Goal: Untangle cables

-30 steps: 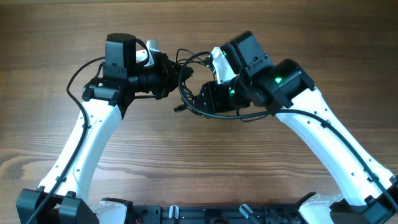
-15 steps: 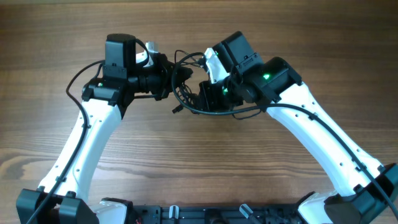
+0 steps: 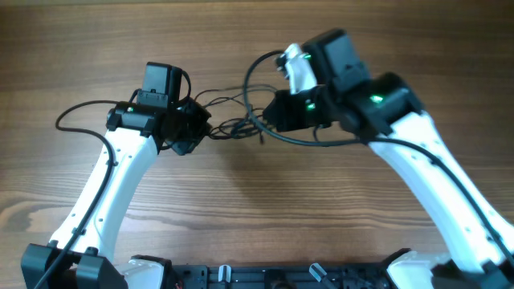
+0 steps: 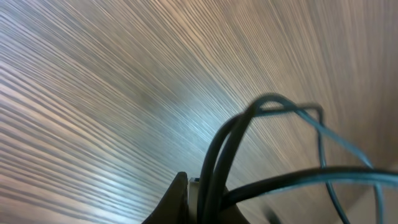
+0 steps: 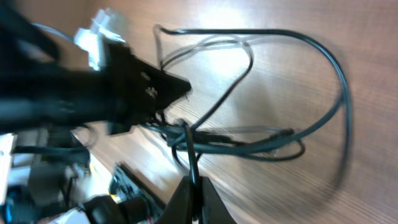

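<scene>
Both arms have pulled apart over the last second. The left gripper has come nearer and gone left, and the right gripper has moved farther out. The cables, bunched between them before, now stretch across a wider gap.

Nearest, the bases are cut off by the near edge of the overhead view, with bare table just beyond. At mid-table the left fingers are hidden from above by their own wrist. The left wrist view catches both dark fingertips at its bottom edge, with a few strands rising from between them. The fingers are closed on the cables (the pinch itself is at the bottom edge).

In the right wrist view the right fingers are pressed together on a single strand. It runs from their tips up into a small knot. That view is smeared by motion, and the left gripper is only a dark blur at its left.

Farther out, a wide dark loop lies past the knot. Whether it is a cable or the right arm's thicker lead cannot be told there. From above, the lead arcs over the far strands and partly covers them.
</scene>
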Controlling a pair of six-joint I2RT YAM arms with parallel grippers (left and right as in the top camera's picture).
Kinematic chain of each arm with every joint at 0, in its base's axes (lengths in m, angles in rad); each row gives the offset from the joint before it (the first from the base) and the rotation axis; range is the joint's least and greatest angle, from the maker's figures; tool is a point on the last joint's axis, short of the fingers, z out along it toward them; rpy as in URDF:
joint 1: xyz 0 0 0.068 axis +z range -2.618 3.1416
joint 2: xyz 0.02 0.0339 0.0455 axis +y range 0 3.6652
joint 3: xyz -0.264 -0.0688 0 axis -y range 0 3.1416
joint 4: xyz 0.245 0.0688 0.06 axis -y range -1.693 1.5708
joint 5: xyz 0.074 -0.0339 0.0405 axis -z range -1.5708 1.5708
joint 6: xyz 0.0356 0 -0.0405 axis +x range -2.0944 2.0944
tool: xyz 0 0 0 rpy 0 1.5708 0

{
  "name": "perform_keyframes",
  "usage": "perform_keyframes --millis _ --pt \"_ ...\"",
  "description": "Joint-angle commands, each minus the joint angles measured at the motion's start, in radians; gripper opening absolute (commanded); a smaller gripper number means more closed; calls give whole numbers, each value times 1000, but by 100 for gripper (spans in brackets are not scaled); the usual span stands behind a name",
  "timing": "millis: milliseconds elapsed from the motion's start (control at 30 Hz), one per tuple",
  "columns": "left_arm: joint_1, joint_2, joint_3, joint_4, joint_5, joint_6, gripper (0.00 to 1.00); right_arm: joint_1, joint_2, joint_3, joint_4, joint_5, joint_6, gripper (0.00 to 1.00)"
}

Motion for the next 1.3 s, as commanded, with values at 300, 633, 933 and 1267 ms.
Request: perform_keyframes --millis 300,633,933,1267 --pt "2 -13 -2 63 296 197 4 -16 -95 46 103 215 136 4" --pt "2 -13 -2 130 506 336 4 -20 -95 44 -89 636 263 57" --pt "2 -13 -2 352 685 277 4 -20 -77 42 -111 186 229 79" --pt "2 -13 -2 486 725 172 4 38 43 41 -140 97 229 82"
